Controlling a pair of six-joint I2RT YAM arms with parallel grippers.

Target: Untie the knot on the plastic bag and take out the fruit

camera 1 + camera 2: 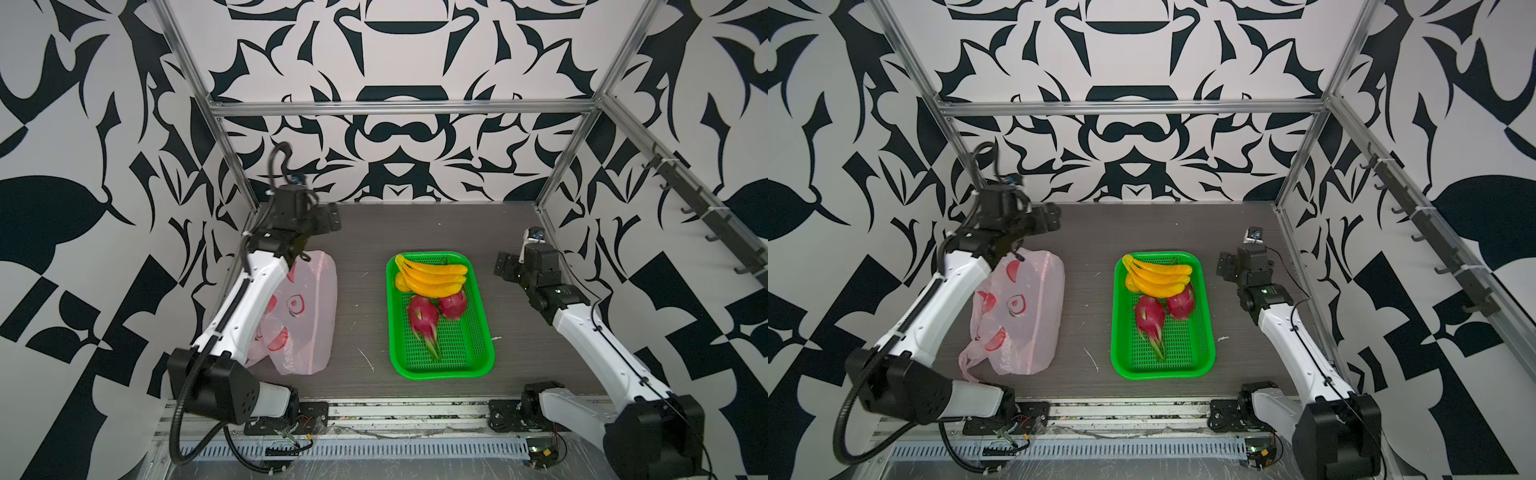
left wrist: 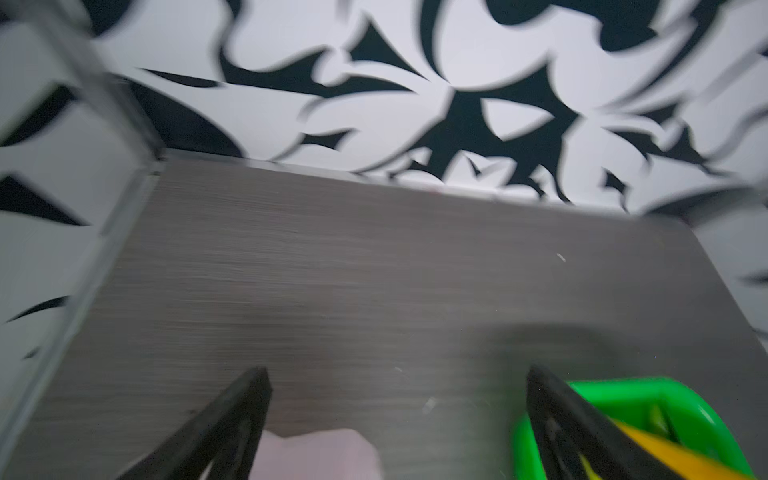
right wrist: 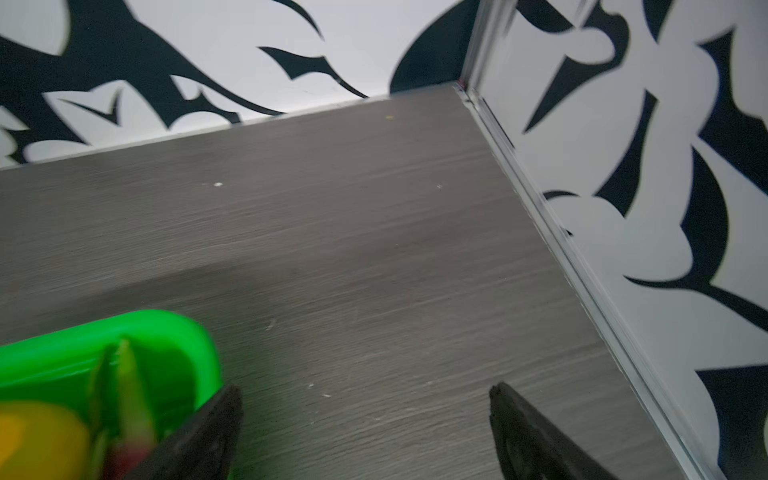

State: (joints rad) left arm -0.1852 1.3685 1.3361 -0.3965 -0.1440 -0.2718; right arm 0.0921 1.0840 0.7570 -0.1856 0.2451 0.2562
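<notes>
The pale-pink plastic bag (image 1: 307, 316) (image 1: 1025, 316) lies slack and flat on the left of the table, with a loose handle loop (image 1: 967, 361) at its near end. The knot is out of view. The fruit lies in a green basket (image 1: 440, 374): a banana bunch (image 1: 432, 276), two dragon fruits (image 1: 422, 316) (image 1: 454, 304) and a small yellow fruit (image 1: 400, 282). My left gripper (image 1: 301, 251) (image 2: 399, 374) hangs open over the bag's far end (image 2: 316, 455), holding nothing. To the right of the basket, my right gripper (image 1: 505, 266) (image 3: 365, 390) is open and empty.
The grey table (image 1: 365, 249) is walled by black-and-white patterned panels on aluminium posts. A rail of hooks (image 1: 706, 220) runs along the right wall. In the wrist views the basket's rim (image 2: 685, 399) (image 3: 166, 332) sits close beside a finger.
</notes>
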